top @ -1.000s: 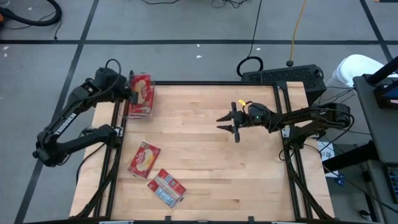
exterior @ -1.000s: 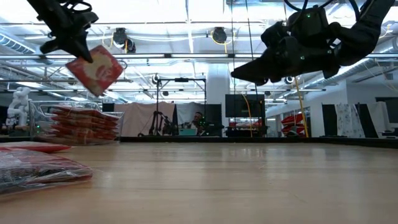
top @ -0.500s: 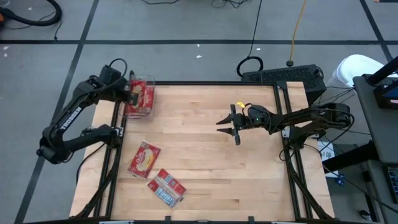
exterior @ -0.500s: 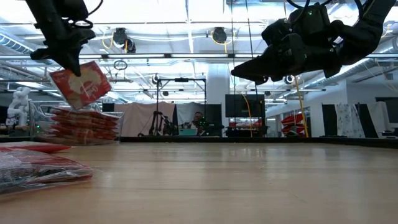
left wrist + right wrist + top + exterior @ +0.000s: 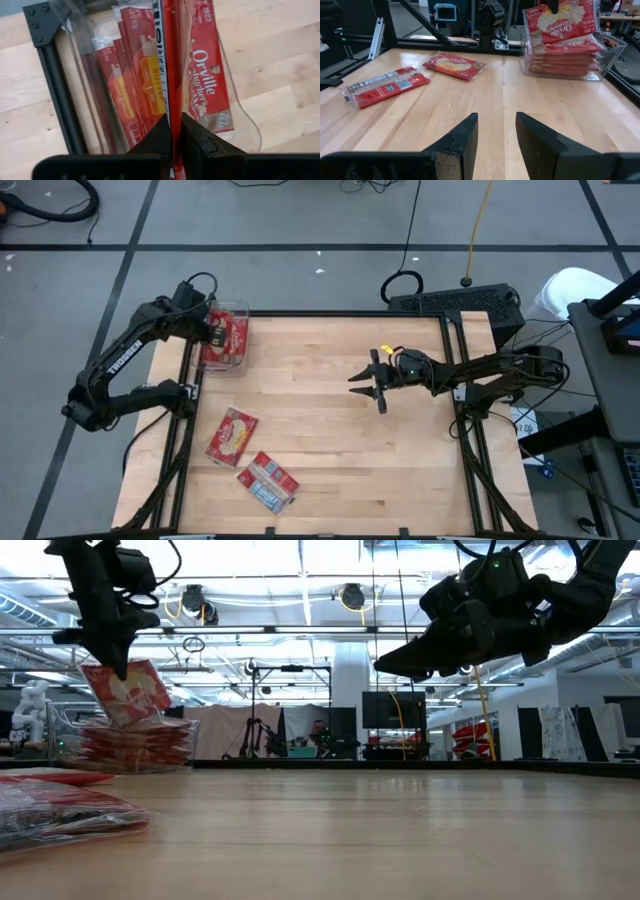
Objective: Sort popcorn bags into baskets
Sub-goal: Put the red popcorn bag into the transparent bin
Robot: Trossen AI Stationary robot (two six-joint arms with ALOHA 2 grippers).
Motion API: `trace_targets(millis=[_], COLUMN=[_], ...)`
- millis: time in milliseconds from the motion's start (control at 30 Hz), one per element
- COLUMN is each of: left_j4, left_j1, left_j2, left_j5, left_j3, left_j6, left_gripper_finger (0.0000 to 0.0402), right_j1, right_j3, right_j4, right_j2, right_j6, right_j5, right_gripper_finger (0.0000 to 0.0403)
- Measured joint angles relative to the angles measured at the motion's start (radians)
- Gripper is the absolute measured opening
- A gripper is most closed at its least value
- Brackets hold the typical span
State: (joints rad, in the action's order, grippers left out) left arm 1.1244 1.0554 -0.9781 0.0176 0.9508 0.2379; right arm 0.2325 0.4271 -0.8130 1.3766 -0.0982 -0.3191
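Wooden bench [image 5: 330,430]: left tool [image 5: 172,132], pinching one popcorn bag [image 5: 128,692], has lowered it onto basket [image 5: 243,311] stack; release due. Right tool [image 5: 495,131] spread, idle mid-bench.

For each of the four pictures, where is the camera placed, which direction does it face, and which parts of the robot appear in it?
High view: above the table, facing straight down; both arms show, left gripper over the clear bin.
Low view: at table-top height, facing level across; both grippers hang from above.
Left wrist view: on the left arm, facing down into the bin; its fingers pinch a popcorn bag.
Right wrist view: on the right arm, facing across the table; right gripper open.
High and right wrist views share two loose popcorn bags.
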Motion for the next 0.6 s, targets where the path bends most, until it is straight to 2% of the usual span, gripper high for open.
trace_targets(millis=[200,467,600], left_j4=[0.006,0.015,0.017], left_j1=[0.0,0.0,0.0], left_j2=[-0.023,-0.03,-0.03], left_j5=[-0.044,-0.11,-0.13], left_j3=[0.0,-0.001,-0.001], left_j6=[0.006,0.011,0.011], left_gripper_finger=[0.0033,0.0105,0.0126], right_j1=[0.0,0.0,0.0], right_j3=[0.0,0.0,0.0], right_j4=[0.001,0.0,0.0], right_j2=[0.0,0.0,0.0], right_j6=[-0.015,-0.023,-0.02], right_j5=[0.0,0.0,0.0], right_gripper_finger=[0.0127,0.0127,0.0127])
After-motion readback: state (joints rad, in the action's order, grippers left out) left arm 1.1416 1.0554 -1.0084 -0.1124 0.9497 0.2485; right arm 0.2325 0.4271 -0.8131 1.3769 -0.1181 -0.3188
